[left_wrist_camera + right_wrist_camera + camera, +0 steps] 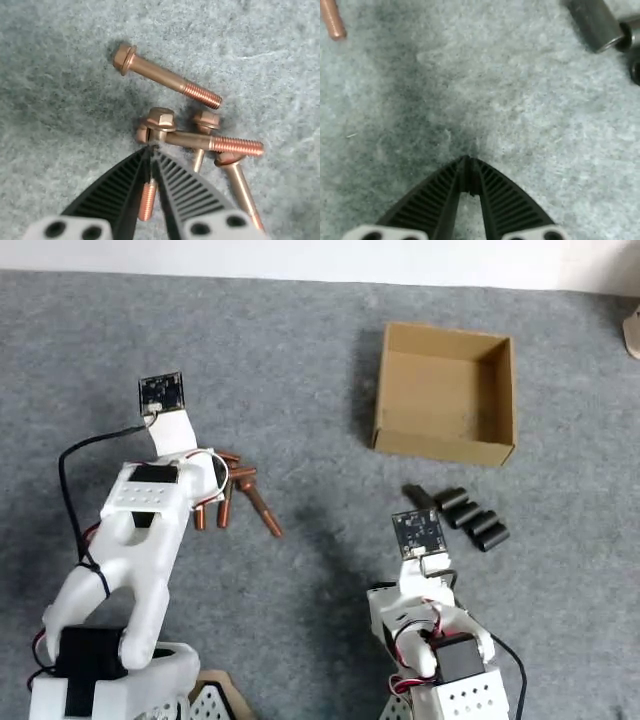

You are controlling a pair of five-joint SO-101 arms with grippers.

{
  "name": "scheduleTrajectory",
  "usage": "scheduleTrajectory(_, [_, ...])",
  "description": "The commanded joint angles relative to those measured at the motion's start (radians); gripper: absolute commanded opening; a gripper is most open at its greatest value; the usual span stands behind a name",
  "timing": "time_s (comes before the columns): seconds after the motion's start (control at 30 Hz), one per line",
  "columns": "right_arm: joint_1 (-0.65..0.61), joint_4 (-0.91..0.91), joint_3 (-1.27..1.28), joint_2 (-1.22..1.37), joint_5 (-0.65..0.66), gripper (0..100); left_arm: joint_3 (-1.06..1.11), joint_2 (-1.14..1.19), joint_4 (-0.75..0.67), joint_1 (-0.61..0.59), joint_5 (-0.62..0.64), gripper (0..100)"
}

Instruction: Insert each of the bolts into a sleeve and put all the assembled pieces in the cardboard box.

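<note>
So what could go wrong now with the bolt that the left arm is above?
1. The left gripper is starting to open above a bolt whose head touches another bolt in the pile, so lifting may drag or scatter its neighbours.
2. The bolt's shank runs beneath the fingertips, with the head and threaded end both showing. It may be awkward to push into a sleeve.

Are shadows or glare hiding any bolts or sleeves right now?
High view: even light, one soft shadow on the carpet near the middle, bolts and sleeves plain. Left wrist view: bolts cast small soft shadows, faint shine on threads, nothing hidden. Right wrist view: a dim patch ahead of the right gripper, pale sheen on a sleeve.
</note>
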Motion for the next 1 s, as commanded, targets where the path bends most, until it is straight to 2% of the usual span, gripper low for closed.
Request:
scheduleTrajectory(0.0, [0.012,-0.022,0.105,-0.01,-0.009,0.6,-0.007,-0.045,0.011,0.018,0.006,17])
scheduleTrajectory(0.1, [0.012,-0.022,0.105,-0.01,-0.009,0.6,-0.007,-0.045,0.04,0.018,0.006,21])
scheduleTrajectory(0.43, [0.012,-0.022,0.105,-0.01,-0.009,0.6,-0.007,-0.045,0.048,0.016,-0.003,18])
scheduleTrajectory(0.6, [0.012,-0.022,0.105,-0.01,-0.009,0.6,-0.007,-0.033,0.046,0.012,-0.084,18])
scheduleTrajectory(0.8, [0.012,-0.022,0.105,-0.01,-0.009,0.6,-0.051,0.148,-0.025,0.01,-0.094,18])
scheduleTrajectory(0.97, [0.012,-0.022,0.105,-0.01,-0.009,0.6,-0.148,0.278,-0.026,-0.041,-0.094,18])
